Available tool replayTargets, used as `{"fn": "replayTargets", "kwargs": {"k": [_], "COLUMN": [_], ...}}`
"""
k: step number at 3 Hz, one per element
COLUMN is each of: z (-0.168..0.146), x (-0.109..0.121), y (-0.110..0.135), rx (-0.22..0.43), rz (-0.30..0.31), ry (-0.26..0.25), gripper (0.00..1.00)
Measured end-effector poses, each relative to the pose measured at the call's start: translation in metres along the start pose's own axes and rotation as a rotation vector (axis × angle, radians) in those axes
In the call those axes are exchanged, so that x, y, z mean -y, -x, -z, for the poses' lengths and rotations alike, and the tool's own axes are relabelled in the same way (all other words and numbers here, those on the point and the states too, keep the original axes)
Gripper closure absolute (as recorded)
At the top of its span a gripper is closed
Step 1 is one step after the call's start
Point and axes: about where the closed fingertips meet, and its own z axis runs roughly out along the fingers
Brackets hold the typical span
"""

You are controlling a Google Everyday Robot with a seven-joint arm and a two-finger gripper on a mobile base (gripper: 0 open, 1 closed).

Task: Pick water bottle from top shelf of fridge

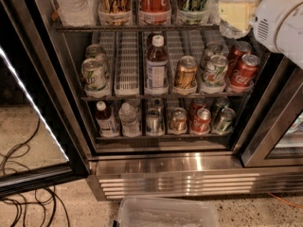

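The fridge (165, 167) stands open, with its top shelf (137, 27) along the upper edge of the camera view. The water bottle (233, 31) is held in my gripper at the right end of that shelf. Only its clear base and a strip of label show, because my gripper covers the rest. My gripper (236, 14), pale yellow on a white arm (281, 25), comes in from the upper right and is closed on the bottle, at its body height.
A clear ribbed bottle with a red-edged label (72, 4) and three tall cans (155, 1) share the top shelf. A brown-liquid bottle (156, 65) and short cans (215, 70) fill the lower racks. The glass door (33, 126) hangs open on the left. A clear plastic bin (165, 214) and cables (23, 193) lie on the floor.
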Motion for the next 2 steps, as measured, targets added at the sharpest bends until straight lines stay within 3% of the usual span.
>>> {"fn": "replayTargets", "kwargs": {"k": [1, 2], "z": [0.007, 0.025], "x": [-0.036, -0.091], "y": [-0.011, -0.022], "rx": [-0.019, -0.034], "rz": [-0.021, -0.09], "ry": [0.069, 0.183], "gripper": [1.0, 1.0]}}
